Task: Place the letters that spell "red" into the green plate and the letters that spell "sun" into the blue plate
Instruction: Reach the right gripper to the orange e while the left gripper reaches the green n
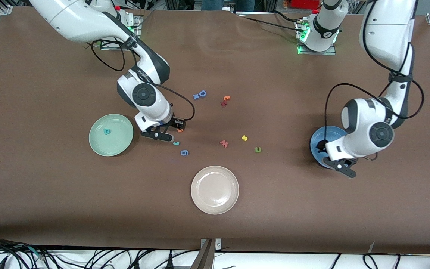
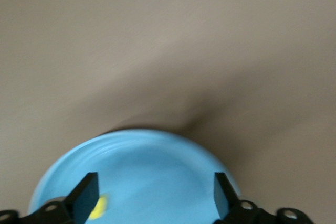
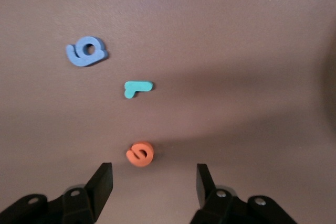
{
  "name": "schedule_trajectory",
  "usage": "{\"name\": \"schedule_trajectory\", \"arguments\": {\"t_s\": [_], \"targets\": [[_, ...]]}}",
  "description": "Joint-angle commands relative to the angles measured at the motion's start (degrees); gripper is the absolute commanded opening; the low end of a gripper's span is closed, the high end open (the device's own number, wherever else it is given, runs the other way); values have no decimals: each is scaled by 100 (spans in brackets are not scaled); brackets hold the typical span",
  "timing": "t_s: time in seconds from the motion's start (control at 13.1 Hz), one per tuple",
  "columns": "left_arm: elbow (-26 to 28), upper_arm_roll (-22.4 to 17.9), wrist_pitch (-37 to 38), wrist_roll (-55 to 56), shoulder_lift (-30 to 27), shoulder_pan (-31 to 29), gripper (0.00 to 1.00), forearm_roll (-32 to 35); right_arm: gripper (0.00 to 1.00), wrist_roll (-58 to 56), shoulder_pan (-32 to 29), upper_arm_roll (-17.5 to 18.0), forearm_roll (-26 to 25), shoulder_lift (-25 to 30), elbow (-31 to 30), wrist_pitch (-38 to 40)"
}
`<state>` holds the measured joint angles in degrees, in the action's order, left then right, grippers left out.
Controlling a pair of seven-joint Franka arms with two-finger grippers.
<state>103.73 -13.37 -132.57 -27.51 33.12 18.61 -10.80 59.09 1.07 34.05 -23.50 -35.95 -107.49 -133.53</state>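
While the right gripper (image 3: 152, 179) hangs with fingers apart just short of the orange "e" (image 3: 140, 154) at frame bottom, a misaligned descent could knock it toward the teal "r" (image 3: 137, 88). Over the blue plate (image 2: 157, 161), the left gripper (image 2: 156, 195) gapes wide and empty.

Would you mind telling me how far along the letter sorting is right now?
Done: the teal d lies in the green plate, and a yellow letter lies in the blue plate under the open left gripper.

In hand: the right gripper, jaws open, is over the orange e.

Left: that e, the teal r, the yellow s, the green arch letter and the other letters loose on the table.
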Motion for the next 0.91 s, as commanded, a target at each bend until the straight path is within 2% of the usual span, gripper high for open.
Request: {"name": "schedule_trajectory", "arguments": {"t_s": [0.0,0.3,0.53,0.61,0.76,0.84], "targets": [[-63,229,118,1216,-86,282,92,-107,69,453,148,-135,-558,-227,26,-251],[-213,589,109,3194,-60,652,92,-46,69,568,165,-136,-621,-456,26,-700],[-353,669,39,4092,-25,898,90,-36,65,568,218,-144,-639,-527,26,-710],[-536,669,38,4243,71,977,90,-36,57,568,218,-144,-639,-527,17,-701],[-696,669,-14,4489,299,1153,90,-54,53,568,236,-144,-656,-553,17,-701],[-731,669,-171,4630,396,1241,90,-54,46,560,236,-153,-726,-562,9,-701]]}}
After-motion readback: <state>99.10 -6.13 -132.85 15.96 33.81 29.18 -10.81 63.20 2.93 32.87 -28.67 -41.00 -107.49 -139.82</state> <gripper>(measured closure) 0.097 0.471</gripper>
